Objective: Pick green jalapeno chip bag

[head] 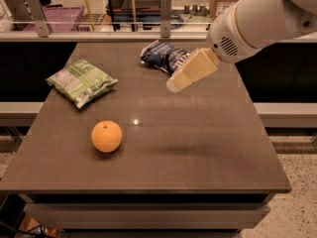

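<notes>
The green jalapeno chip bag (pixel 81 82) lies flat on the left part of the dark table (pixel 198 143), light green with a white label panel. My gripper (pixel 177 85) reaches in from the upper right on a white arm and hangs above the table's middle back. It is well to the right of the green bag and holds nothing that I can see.
A dark blue chip bag (pixel 162 56) lies at the back centre, just behind and partly under the gripper. An orange (pixel 106 136) sits front left, below the green bag. A railing and shelves stand behind the table.
</notes>
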You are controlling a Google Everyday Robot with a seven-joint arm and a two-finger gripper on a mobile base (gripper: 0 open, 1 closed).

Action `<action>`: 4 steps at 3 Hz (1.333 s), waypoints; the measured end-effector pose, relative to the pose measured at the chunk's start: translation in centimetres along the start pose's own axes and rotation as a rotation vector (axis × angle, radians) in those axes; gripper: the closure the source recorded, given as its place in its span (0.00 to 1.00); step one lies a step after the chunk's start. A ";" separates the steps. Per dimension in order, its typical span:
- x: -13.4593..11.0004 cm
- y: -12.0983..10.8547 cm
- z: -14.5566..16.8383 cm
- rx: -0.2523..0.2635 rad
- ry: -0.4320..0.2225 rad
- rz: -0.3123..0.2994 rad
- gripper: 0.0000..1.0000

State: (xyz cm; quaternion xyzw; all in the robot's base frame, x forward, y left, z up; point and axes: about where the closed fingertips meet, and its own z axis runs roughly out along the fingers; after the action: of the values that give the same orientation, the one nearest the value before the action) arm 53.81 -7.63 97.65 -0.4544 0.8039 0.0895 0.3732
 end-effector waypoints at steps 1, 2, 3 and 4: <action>-1.9 0.3 2.9 -0.054 -0.052 0.000 0.00; -3.4 0.7 5.6 -0.101 -0.113 0.011 0.00; -5.0 2.3 8.9 -0.144 -0.177 0.028 0.00; -6.1 3.7 10.9 -0.141 -0.203 0.033 0.00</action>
State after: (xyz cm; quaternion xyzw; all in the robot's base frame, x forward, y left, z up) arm 58.37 3.74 93.40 -0.4546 0.7611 0.1975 0.4183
